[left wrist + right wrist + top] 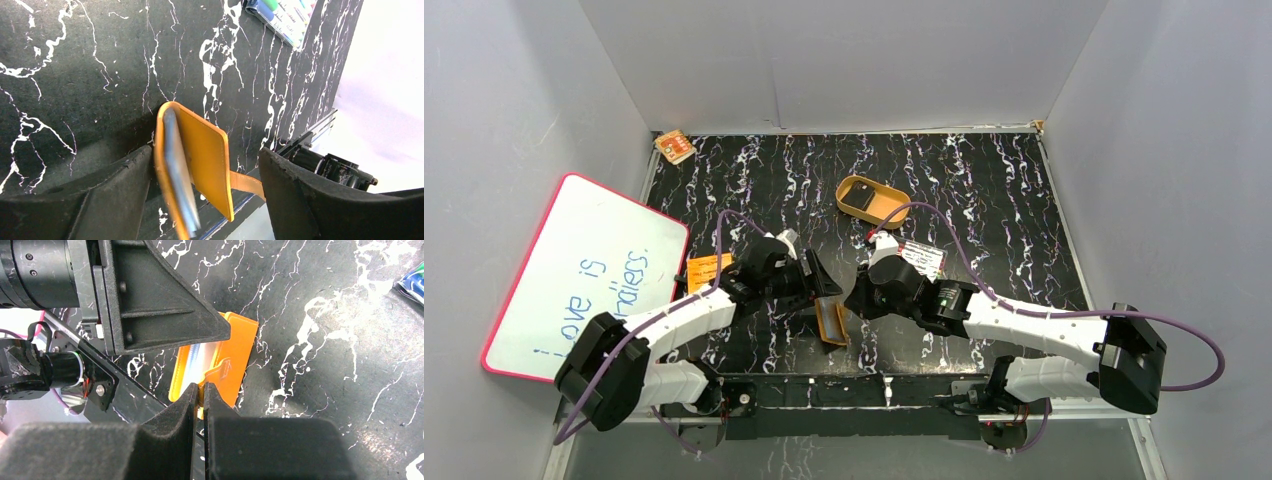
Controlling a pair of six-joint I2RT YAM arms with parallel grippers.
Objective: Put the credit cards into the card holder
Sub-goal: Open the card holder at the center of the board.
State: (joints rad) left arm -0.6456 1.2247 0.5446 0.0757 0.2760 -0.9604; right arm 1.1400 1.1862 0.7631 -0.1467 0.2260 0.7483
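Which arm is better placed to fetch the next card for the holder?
Left. The left end effector stands open astride the card holder, gripping nothing; the right end effector is shut on the holder's tab, steadying it. A black card lies in the tray.

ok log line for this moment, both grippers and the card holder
left gripper: open, astride card holder | right gripper: shut on holder's tab | card holder: standing on edge, partly open

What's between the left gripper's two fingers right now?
Only the card holder, on edge, its tab pinched by the right gripper. The left gripper stands open around it, as the left wrist view shows.
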